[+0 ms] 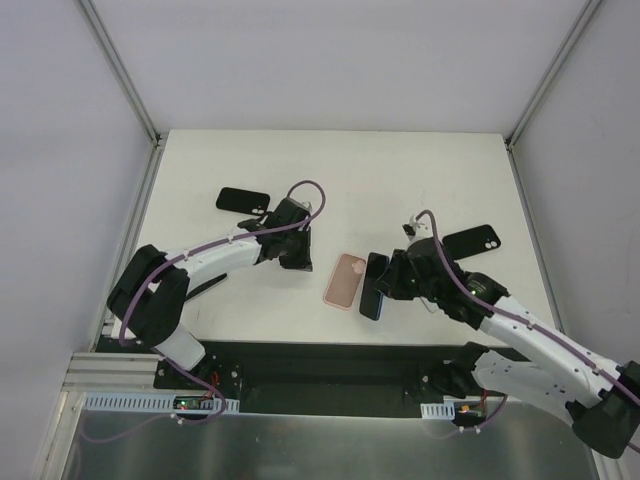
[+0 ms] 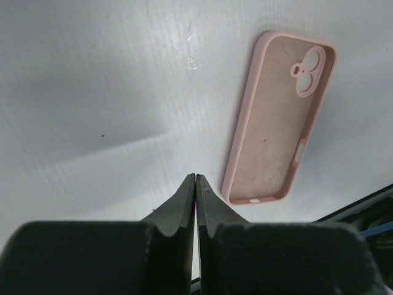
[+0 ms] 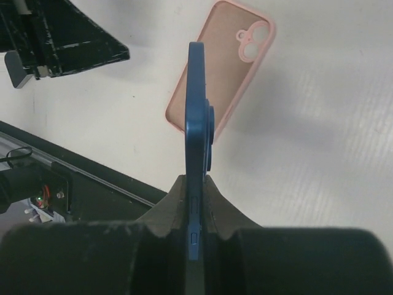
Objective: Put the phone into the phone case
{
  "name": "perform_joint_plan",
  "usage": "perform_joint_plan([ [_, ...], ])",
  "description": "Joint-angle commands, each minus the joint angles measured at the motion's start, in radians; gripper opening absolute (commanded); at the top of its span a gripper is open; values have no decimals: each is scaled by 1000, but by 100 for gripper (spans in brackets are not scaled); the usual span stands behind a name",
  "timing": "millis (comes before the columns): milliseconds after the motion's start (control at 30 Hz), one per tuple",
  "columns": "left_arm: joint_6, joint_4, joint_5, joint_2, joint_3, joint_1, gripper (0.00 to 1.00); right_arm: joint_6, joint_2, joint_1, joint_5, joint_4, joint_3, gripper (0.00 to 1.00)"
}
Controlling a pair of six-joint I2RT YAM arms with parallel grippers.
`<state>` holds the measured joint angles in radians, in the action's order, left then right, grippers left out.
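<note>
A pink phone case (image 1: 346, 281) lies open side up on the white table, also in the left wrist view (image 2: 279, 117) and the right wrist view (image 3: 224, 61). My right gripper (image 1: 385, 285) is shut on a blue phone (image 3: 198, 123), held on edge just right of the case; it also shows in the top view (image 1: 374, 286). My left gripper (image 1: 298, 255) is shut and empty, its fingertips (image 2: 189, 184) pressed together, left of the case.
A black phone (image 1: 243, 200) lies at the back left behind my left arm. Another black phone (image 1: 472, 241) lies at the right behind my right arm. The black base rail (image 1: 320, 375) runs along the table's near edge.
</note>
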<state>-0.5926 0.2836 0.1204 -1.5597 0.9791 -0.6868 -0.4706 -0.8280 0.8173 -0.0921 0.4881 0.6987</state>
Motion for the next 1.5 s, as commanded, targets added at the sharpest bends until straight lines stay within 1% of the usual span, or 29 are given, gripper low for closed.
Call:
perform_joint_plan([
  [0, 33, -101, 117, -72, 4, 6, 0, 33, -97, -78, 249, -187, 58, 8],
  [100, 5, -147, 166, -112, -28, 3, 0, 41, -201, -133, 372, -207, 99, 7],
  [233, -30, -237, 186, -105, -129, -28, 0, 75, -330, -178, 449, -207, 142, 6],
  [300, -56, -282, 203, -100, -155, -46, 0, 76, -365, -202, 482, -207, 157, 6],
  [400, -87, -322, 219, -100, -194, -62, 0, 89, -422, -219, 488, -203, 171, 5],
  [467, -110, -383, 242, -94, -221, -82, 0, 98, -465, -236, 496, -189, 185, 4],
  [633, -138, -409, 266, -80, -229, -123, 0, 104, -548, -279, 540, -184, 186, 4],
  [700, -136, -406, 245, -65, -232, -122, 0, 119, -571, -300, 569, -186, 194, 3],
  [833, -89, -330, 157, -54, -188, -93, 0, 176, -649, -340, 630, -157, 237, 3],
  [967, -73, -308, 162, -94, -143, -43, 0, 220, -726, -351, 673, -118, 297, 3],
  [1100, -64, -304, 179, -164, -79, -39, 0, 233, -804, -354, 706, -114, 318, 3],
  [1200, -73, -305, 205, -204, -45, -37, 0, 237, -830, -356, 704, -115, 317, 3],
  [1467, -73, -305, 231, -238, -40, -40, 0, 224, -904, -357, 747, -178, 294, 3],
])
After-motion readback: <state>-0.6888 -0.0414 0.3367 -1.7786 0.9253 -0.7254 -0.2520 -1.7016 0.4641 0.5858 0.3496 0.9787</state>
